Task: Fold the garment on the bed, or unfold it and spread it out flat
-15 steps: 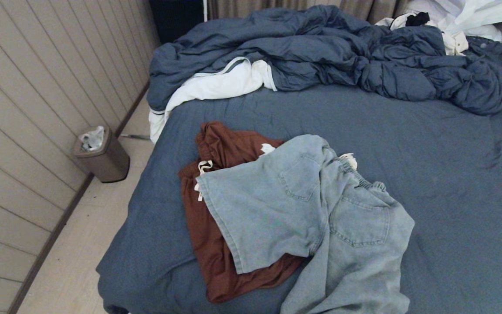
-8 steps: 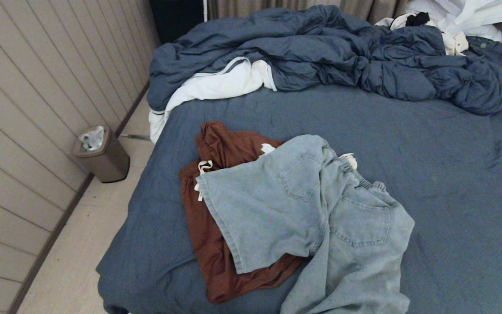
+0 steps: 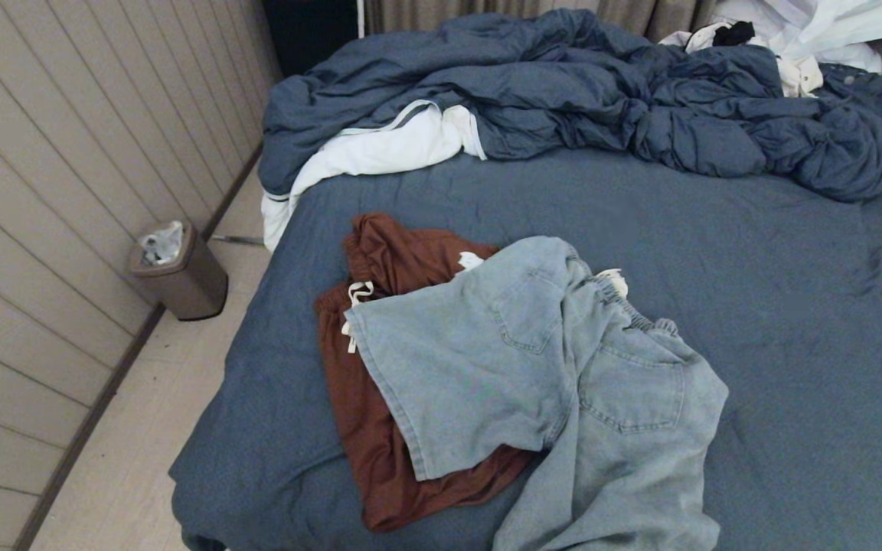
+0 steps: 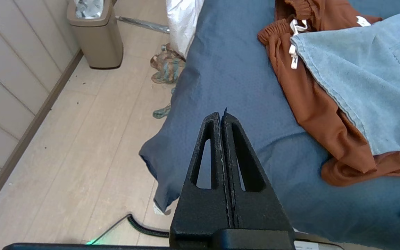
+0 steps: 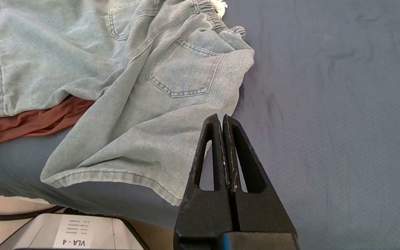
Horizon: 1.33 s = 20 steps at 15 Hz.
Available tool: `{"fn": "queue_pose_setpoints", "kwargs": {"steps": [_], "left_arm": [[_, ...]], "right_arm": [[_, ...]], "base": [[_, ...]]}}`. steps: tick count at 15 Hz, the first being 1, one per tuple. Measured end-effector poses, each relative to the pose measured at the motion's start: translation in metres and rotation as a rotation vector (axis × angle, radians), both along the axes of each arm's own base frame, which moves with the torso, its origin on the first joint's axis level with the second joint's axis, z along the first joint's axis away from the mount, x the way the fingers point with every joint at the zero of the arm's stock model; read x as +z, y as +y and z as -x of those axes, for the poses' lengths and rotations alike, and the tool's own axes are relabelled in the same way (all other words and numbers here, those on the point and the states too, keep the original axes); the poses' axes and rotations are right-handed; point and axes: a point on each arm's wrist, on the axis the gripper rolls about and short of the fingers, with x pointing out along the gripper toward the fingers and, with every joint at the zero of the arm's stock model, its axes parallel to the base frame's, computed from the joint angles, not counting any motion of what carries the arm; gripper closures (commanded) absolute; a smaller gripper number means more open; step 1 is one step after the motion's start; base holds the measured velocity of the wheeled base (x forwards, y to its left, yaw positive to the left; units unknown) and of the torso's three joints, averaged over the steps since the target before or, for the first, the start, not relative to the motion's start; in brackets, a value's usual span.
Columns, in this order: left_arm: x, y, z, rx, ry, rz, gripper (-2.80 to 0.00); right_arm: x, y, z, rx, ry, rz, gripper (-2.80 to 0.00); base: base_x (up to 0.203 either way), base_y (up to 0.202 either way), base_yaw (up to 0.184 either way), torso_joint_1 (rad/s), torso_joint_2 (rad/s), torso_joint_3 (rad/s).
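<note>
both arms parked low at near edge of bed (image 3: 793, 321): left gripper (image 4: 222, 116) pressed together over the sheet's near-left corner w/ floor beside it, right gripper (image 5: 221, 119) also together, empty. denim shorts (image 3: 548, 383) lie crumpled over rust shorts (image 3: 380, 428) mid-bed; denim hem just by right tips, bare sheet beyond.

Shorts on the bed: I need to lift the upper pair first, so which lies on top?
The light blue denim shorts; they overlap the rust-brown drawstring shorts beneath.

Panelled wall (image 3: 43, 191), pale wood floor (image 3: 150, 413), bin (image 3: 181, 272) nr wall.
</note>
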Motion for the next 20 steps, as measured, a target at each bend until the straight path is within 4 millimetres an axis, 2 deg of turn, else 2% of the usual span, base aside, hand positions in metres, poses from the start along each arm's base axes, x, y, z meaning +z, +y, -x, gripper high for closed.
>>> {"fn": "queue_pose_setpoints", "kwargs": {"steps": [20], "left_arm": [[0.0, 0.0, 0.0, 0.0, 0.0, 0.0, 0.0]], "right_arm": [[0.0, 0.0, 0.0, 0.0, 0.0, 0.0, 0.0]], "base": [[0.0, 0.0, 0.0, 0.0, 0.0, 0.0]]}}
